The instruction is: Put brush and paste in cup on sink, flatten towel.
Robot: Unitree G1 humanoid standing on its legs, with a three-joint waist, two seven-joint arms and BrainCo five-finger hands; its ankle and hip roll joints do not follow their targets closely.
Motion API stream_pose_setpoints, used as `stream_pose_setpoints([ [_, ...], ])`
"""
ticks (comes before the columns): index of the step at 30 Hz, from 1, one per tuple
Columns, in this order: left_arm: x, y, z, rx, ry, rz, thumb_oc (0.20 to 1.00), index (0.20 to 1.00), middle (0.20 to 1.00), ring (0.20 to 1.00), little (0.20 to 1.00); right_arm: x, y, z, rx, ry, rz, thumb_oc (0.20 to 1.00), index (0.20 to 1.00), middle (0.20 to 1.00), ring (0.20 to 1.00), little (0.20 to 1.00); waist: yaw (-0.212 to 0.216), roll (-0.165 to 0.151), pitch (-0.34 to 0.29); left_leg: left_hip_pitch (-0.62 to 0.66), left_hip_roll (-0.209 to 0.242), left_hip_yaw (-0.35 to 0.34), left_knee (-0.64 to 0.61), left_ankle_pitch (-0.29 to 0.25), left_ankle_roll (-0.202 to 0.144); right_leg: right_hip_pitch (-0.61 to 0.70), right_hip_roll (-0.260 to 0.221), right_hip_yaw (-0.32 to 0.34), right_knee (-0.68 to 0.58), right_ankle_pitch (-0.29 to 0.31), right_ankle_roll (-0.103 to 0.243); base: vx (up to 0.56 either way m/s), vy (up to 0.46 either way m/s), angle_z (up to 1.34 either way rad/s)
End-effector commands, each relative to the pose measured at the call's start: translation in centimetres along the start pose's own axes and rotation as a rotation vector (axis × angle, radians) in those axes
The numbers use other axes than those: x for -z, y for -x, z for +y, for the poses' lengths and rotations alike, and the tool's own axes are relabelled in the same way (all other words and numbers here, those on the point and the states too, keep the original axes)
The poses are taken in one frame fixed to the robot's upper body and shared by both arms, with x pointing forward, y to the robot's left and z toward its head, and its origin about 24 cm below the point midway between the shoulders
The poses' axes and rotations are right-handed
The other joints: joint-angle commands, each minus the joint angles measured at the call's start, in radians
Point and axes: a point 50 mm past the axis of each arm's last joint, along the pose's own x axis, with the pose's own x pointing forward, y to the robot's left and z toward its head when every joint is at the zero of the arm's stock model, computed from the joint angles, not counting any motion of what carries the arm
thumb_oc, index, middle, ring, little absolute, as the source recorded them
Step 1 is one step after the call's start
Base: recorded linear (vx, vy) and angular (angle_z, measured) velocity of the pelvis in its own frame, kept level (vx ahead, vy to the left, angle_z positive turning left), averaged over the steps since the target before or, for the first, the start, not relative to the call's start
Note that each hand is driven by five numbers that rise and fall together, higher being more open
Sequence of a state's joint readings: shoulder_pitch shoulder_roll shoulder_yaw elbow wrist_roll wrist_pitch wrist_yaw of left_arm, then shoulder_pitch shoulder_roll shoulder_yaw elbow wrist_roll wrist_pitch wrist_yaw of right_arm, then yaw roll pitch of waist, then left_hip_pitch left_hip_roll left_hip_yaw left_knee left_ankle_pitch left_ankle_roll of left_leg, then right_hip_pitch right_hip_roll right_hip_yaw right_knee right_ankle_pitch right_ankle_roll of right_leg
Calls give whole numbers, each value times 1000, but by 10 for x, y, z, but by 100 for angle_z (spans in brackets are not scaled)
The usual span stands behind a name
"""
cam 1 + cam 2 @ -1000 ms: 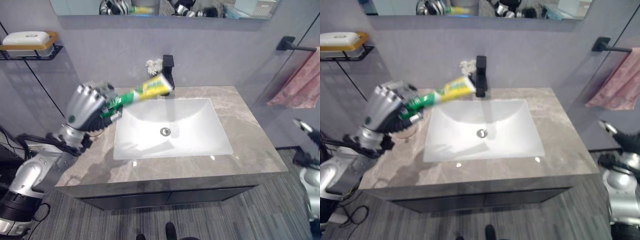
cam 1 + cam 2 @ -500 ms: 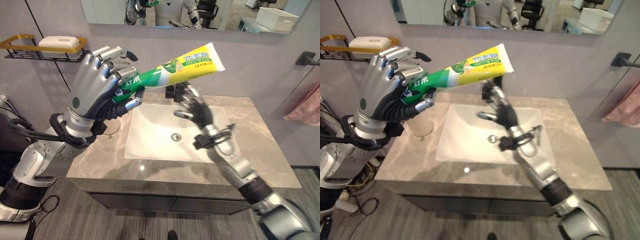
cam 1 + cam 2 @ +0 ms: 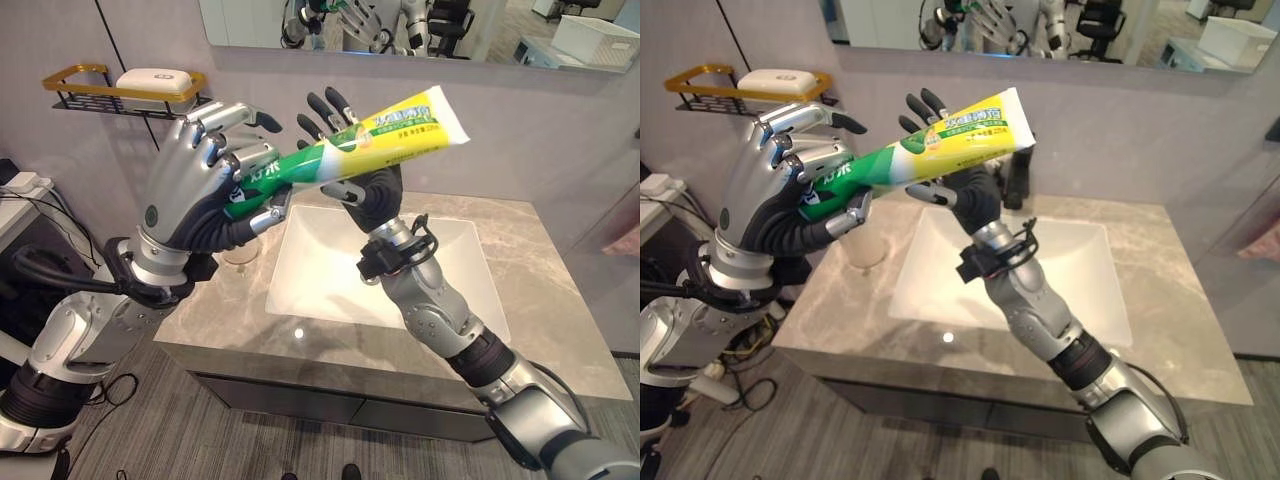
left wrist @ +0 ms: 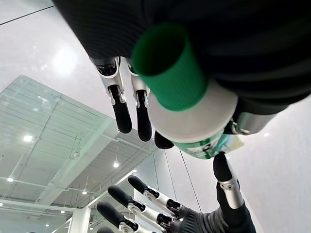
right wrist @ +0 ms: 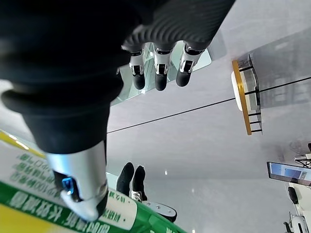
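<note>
in the left eye view my left hand sits at the left centre of the frame, fingers curled round the green capped end of a glossy green-and-yellow toothpaste tube. the tube slants up to the right, its flat crimped end in the upper middle, high above the counter. my right hand rises from the lower right, palm behind the tube's middle, fingers spread and straight, thumb against the tube. it stands between the camera and the back of the white rectangular sink basin, which is sunk into a veined grey stone countertop. a clear glass cup peeps out below my left hand, on the counter left of the basin. in the upper left corner a black wire wall shelf with a gold rim carries a white soap dish. a mirror runs along the top edge.

in the right eye view the same scene shows, with the cup plainer beside the basin.

in the left wrist view the round green cap and the white shoulder of the tube press against my dark ribbed palm, with the right hand's dark-tipped fingers beyond.

in the right wrist view my thumb lies on the printed tube, the other fingers straight.
</note>
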State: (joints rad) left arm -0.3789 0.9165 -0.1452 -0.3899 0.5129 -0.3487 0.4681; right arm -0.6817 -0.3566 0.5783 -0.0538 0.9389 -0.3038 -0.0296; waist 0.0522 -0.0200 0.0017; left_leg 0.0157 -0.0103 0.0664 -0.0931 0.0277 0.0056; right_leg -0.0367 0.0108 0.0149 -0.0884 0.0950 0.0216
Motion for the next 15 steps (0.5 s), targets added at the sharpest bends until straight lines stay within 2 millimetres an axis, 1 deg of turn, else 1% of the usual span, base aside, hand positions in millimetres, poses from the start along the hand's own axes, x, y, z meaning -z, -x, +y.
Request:
stream_pose_setpoints([
  [1, 0, 13, -9, 49, 59, 51, 200, 200, 200, 200, 200, -48, -26, 31, -156, -63, -262, 1000, 1000, 1000, 1000, 1000, 14, -53, -75, -24, 62, -49, 6, -1, -86, -11, -144, 7, 1, 1, 126, 8, 32, 0],
  [2, 3, 20, -13, 66, 72, 90, 200, 200, 200, 200, 200, -52, -26, 35, -169, -66, -282, 1000, 1000, 1000, 1000, 1000, 17, -54, -73, -26, 59, -49, 6, 0, -84, -14, -147, 7, 1, 4, 128, 0, 0, 0],
  [3, 3, 20, -13, 66, 72, 91, 200, 200, 200, 200, 200, -51, -26, 35, -170, -67, -281, 1000, 1000, 1000, 1000, 1000, 16, -53, -74, -27, 58, -49, 6, 0, -83, -14, -148, 8, 1, 4, 128, 6, 32, 1],
  [7, 7, 35, -21, 106, 104, 167, 200, 200, 200, 200, 200, -54, -25, 39, -188, -68, -294, 1000, 1000, 1000, 1000, 1000, 20, -53, -69, -30, 51, -48, 6, -1, -77, -20, -153, 11, 1, 8, 131, 4, 26, 0],
  [9, 8, 41, -23, 121, 119, 200, 200, 200, 200, 200, 200, -57, -23, 40, -202, -34, -297, 1000, 1000, 1000, 1000, 1000, 19, -54, -66, -30, 49, -46, 6, -1, -76, -22, -157, 11, 1, 9, 133, 0, 0, 0],
  [12, 9, 48, -27, 138, 133, 237, 200, 200, 200, 200, 200, -53, -21, 40, -197, -51, -282, 1000, 1000, 1000, 1000, 1000, 21, -54, -63, -34, 47, -45, 6, -1, -75, -26, -161, 9, 1, 10, 136, 0, 0, 0],
  [15, 10, 50, -31, 142, 151, 260, 200, 200, 200, 200, 200, -47, -20, 41, -203, -66, -252, 1000, 1000, 1000, 1000, 1000, 21, -57, -61, -40, 46, -46, 6, 1, -76, -28, -164, 2, 1, 10, 137, 0, 0, 0],
])
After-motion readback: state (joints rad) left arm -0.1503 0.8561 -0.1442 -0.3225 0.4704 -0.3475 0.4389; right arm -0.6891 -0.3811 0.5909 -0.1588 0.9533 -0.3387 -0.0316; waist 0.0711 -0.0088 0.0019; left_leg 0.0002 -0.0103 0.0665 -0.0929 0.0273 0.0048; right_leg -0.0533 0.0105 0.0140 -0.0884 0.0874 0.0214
